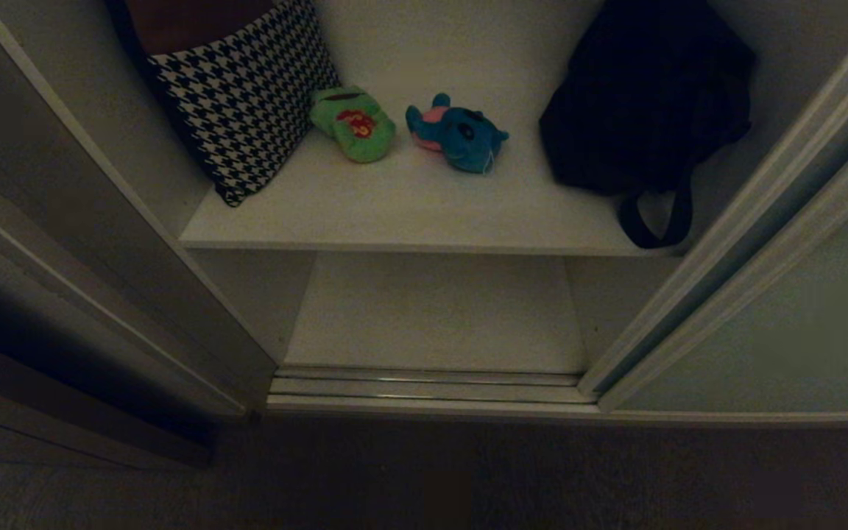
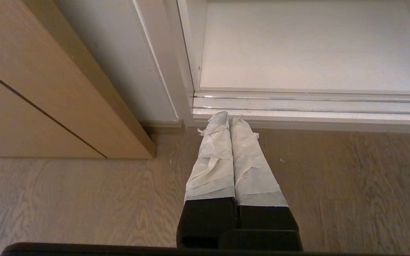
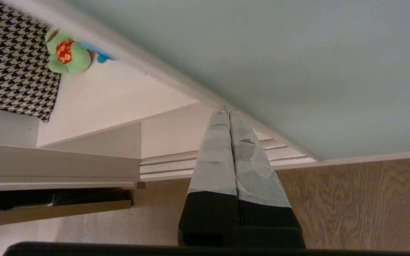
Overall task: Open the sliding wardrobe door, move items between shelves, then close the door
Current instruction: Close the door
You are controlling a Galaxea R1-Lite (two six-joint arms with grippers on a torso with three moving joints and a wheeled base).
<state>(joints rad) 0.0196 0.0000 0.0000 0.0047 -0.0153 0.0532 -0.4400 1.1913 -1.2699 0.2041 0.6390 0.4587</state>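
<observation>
Pale grey-green sliding wardrobe door [image 1: 777, 309] standing open; green frog [image 1: 354, 123] and teal-blue plush [image 1: 457, 136] lying mid upper off-white shelf [image 1: 409, 213], awaiting moving. Right gripper [image 3: 225, 111] pressed closed, empty, beside door; left gripper [image 2: 226, 117] closed, empty, hanging near the floor.

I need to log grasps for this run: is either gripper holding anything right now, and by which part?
Nothing is held. The left gripper and right gripper are both shut on nothing; the green frog and teal-blue animal lie on the shelf.

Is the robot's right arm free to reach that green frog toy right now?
Probably yes: the sliding wardrobe door stands open and nothing lies in front of the green frog on the shelf. The right tool, shut, is low beside the door.
</observation>
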